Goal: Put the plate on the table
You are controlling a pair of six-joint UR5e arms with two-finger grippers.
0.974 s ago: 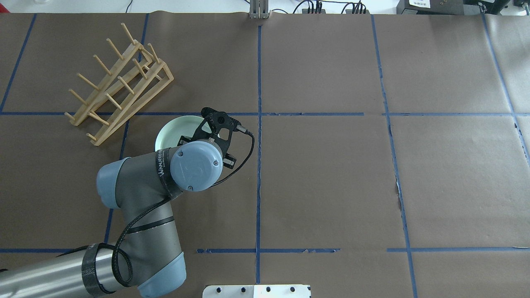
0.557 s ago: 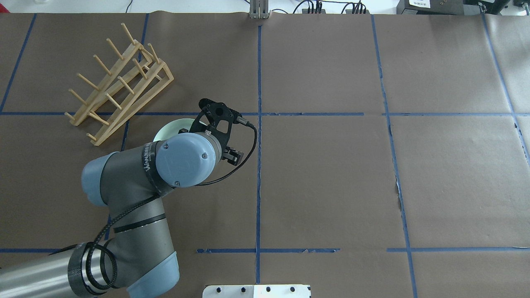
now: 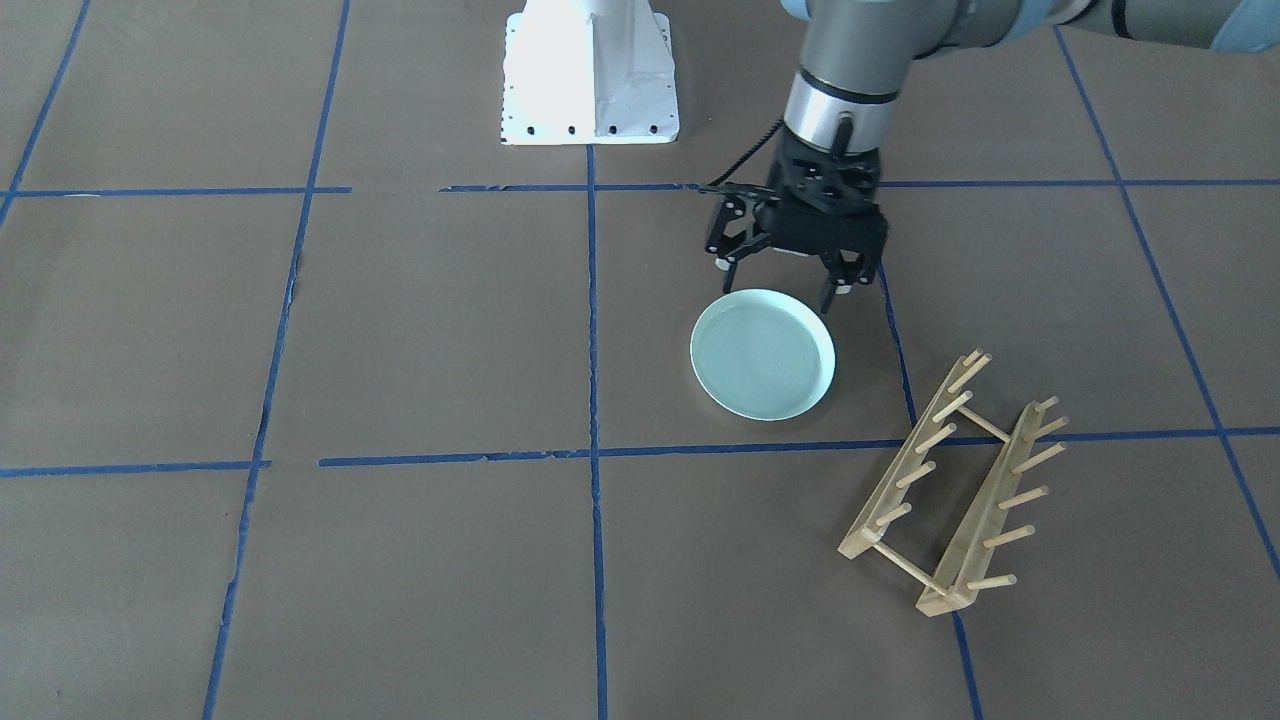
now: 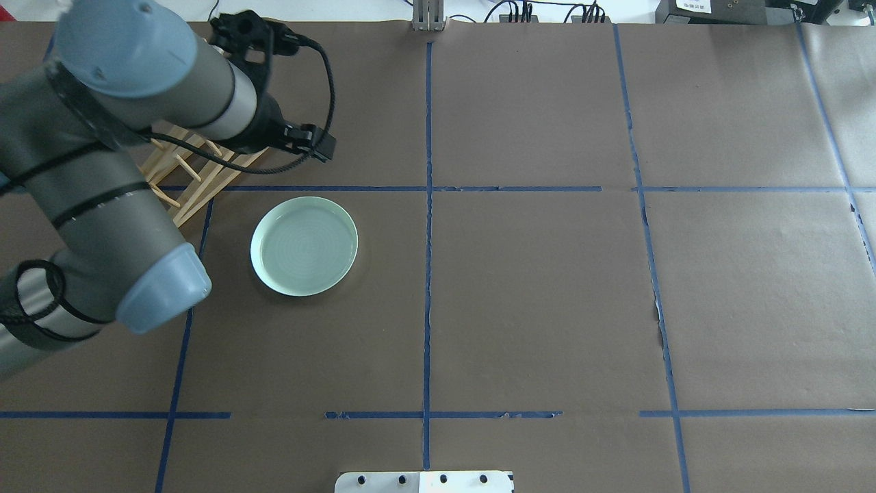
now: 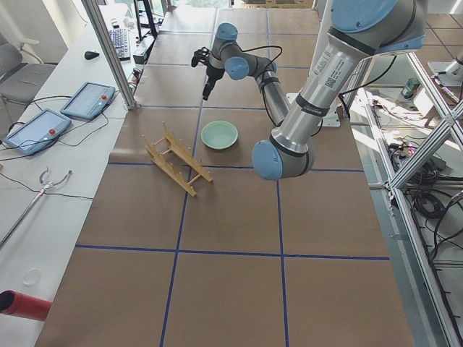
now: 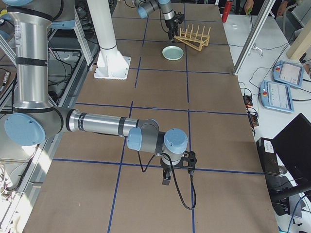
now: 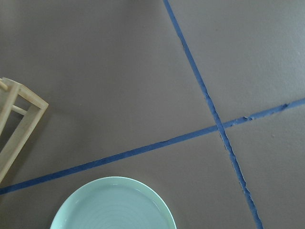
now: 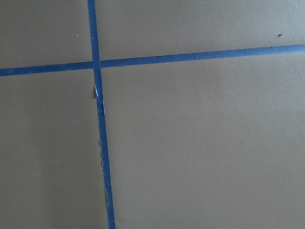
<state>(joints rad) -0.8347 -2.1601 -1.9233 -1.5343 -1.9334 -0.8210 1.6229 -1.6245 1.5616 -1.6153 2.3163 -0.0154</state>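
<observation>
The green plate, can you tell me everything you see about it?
The plate is round, pale mint green and smooth-looking, with a low raised rim and faint rings inside. It is empty and lies flat, right side up, on the brown table, inside one blue-taped rectangle. The wooden rack stands nearby without touching it. The left gripper hangs open close by, not touching it.
</observation>
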